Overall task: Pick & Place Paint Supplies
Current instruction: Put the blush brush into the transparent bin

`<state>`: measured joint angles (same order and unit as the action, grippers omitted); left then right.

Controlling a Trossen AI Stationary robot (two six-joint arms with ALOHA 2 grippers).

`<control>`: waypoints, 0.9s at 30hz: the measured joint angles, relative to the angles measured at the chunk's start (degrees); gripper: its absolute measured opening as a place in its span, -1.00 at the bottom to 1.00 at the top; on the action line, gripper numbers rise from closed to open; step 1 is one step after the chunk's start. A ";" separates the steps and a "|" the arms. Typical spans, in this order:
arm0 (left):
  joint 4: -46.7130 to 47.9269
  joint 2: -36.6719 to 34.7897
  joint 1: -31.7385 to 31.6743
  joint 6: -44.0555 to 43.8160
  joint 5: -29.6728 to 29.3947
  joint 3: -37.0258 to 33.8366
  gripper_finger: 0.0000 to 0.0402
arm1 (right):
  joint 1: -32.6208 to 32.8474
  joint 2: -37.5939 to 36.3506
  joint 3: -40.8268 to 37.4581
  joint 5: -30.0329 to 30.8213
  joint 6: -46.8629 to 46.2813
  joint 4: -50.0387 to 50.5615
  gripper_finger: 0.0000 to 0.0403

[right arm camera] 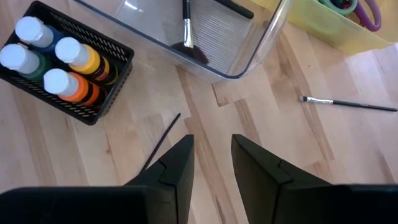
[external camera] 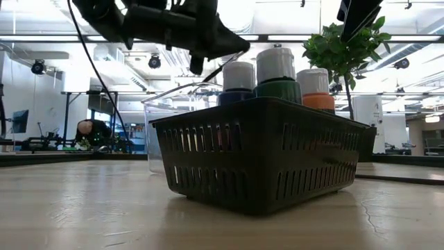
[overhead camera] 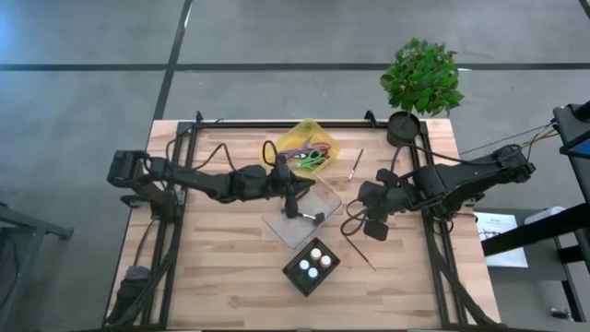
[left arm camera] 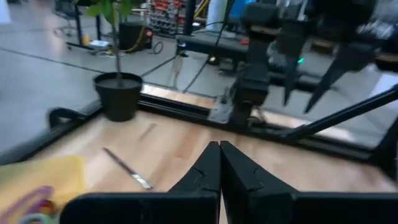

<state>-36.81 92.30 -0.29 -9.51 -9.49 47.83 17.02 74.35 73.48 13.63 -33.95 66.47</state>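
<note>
A black basket [overhead camera: 312,266] near the table's front holds several white-capped paint bottles [right arm camera: 56,79]. Behind it stands a clear tray [overhead camera: 302,221] with a brush [right arm camera: 186,28] lying inside. One brush [overhead camera: 356,164] lies on the wood toward the back, and a thin dark brush [right arm camera: 163,135] lies right of the basket. My left gripper [left arm camera: 219,168] is shut and empty, held level above the tray and pointing toward the right arm. My right gripper [right arm camera: 211,155] hangs open high above the thin dark brush, tilted down, with nothing between its fingers.
A yellow bin [overhead camera: 309,146] with scissors sits behind the clear tray. A potted plant [overhead camera: 403,127] stands at the back right corner. Black frame rails run along the table's left and right sides. Bare wood lies at the front left.
</note>
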 joint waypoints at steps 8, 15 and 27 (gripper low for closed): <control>-7.30 2.91 1.41 -4.11 0.30 -1.29 -1.00 | 0.00 0.00 -1.00 0.00 -0.17 -0.27 -0.47; -12.07 8.01 3.42 -6.09 0.08 -1.39 -1.00 | 0.00 0.00 -2.00 -0.05 -0.15 -0.74 -0.47; -13.25 9.93 3.53 -8.38 -0.12 -1.39 -0.86 | 0.00 0.00 -2.26 -0.20 -0.15 -1.15 -0.47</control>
<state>-50.06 102.24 3.25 -17.89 -9.61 46.44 17.02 74.35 71.22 13.43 -34.11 65.32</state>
